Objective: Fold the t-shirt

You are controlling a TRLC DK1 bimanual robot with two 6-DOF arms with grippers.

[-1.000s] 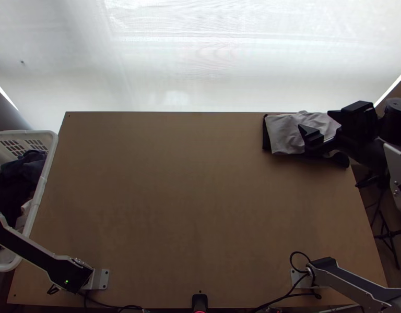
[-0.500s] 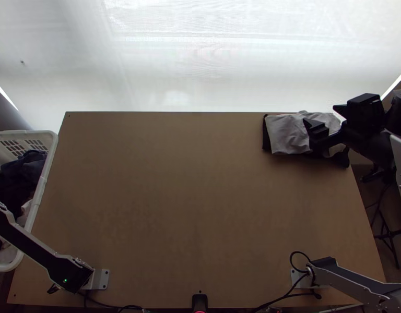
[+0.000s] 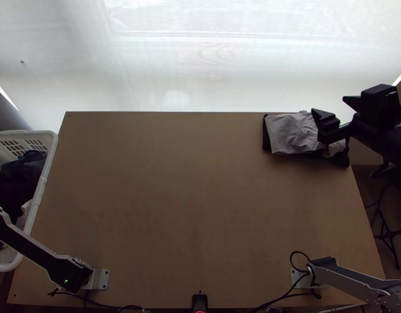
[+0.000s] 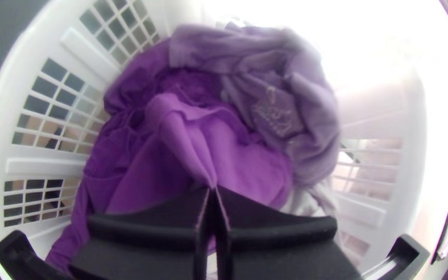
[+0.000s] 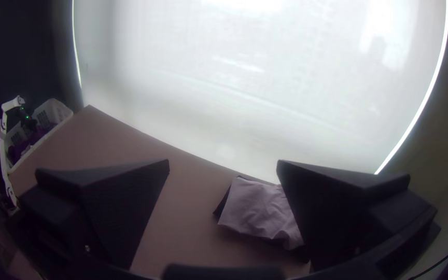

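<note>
With a white basket [image 3: 36, 203] at the table's [image 3: 195, 193] nine o'clock side, my left gripper [image 4: 212, 191] is closed at purple cloth [image 4: 143, 171] inside; whether it pinches any, I can't tell. My right gripper [image 3: 328, 104], spread and empty, partly blocks the three o'clock end of the light grey t-shirt [image 3: 289, 134], folded and creased over dark cloth [image 3: 265, 138] near the two o'clock corner.
</note>
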